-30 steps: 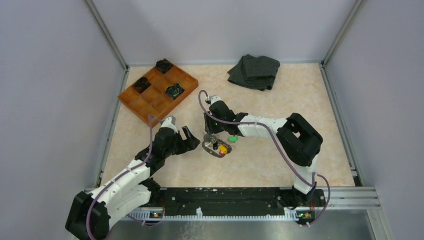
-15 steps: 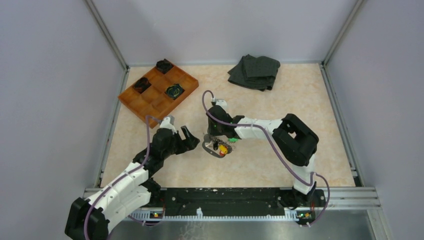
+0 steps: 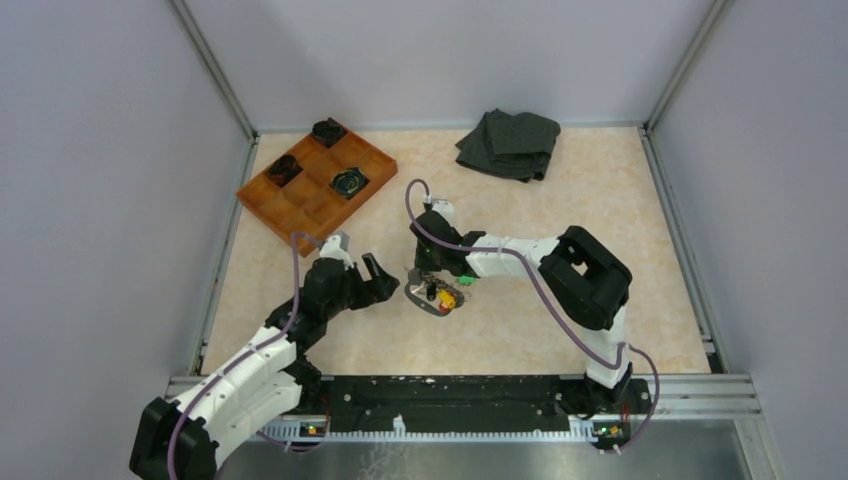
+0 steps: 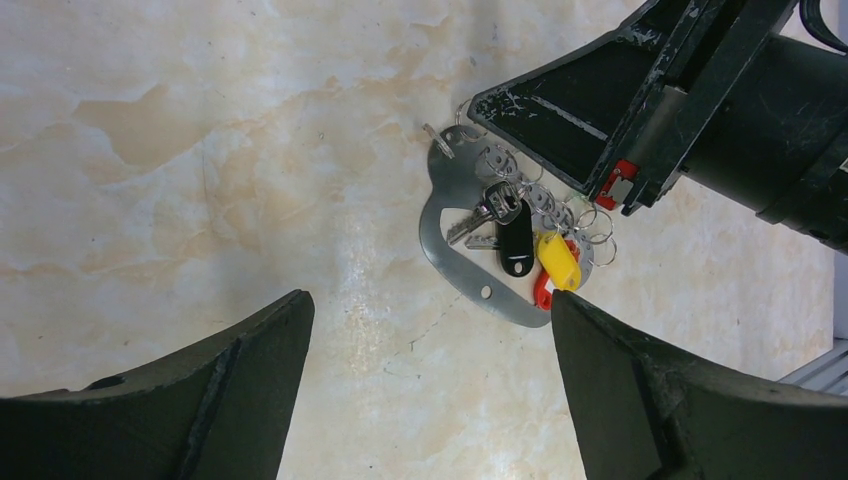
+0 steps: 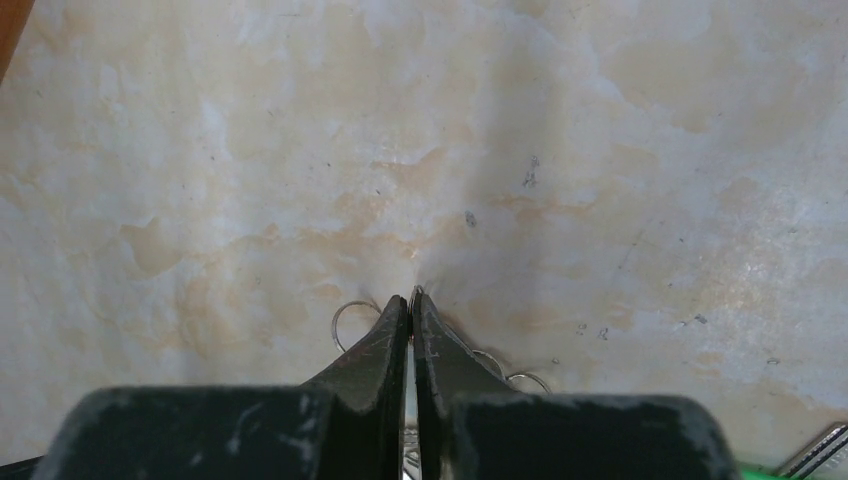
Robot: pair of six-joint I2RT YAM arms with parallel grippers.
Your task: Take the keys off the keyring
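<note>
Left wrist: two keys (image 4: 478, 220), one keyring (image 4: 432, 228); left hand (image 4: 425, 308) wide open, right hand (image 5: 411, 302) shut

You're looking into a robotics lab test cell here. Plain grey-lilac wall panels (image 3: 100, 200) box in three sides, joined by bare metal corner posts (image 3: 215, 70). A slotted aluminium rail (image 3: 690, 388) runs along the near edge, and that's where your two arms are bolted down: the left arm (image 3: 260, 350) and the right arm (image 3: 520, 255), with purple cables (image 3: 294, 265) looping off them. The worktop (image 3: 560, 200) is a pale marbled sheet, scuffed and speckled in your wrist views. And look at the staging on it: an orange compartment tray (image 3: 268, 218), a folded dark cloth (image 3: 510, 143), and a keyring (image 4: 430, 240) set out mid-worktop.
</note>
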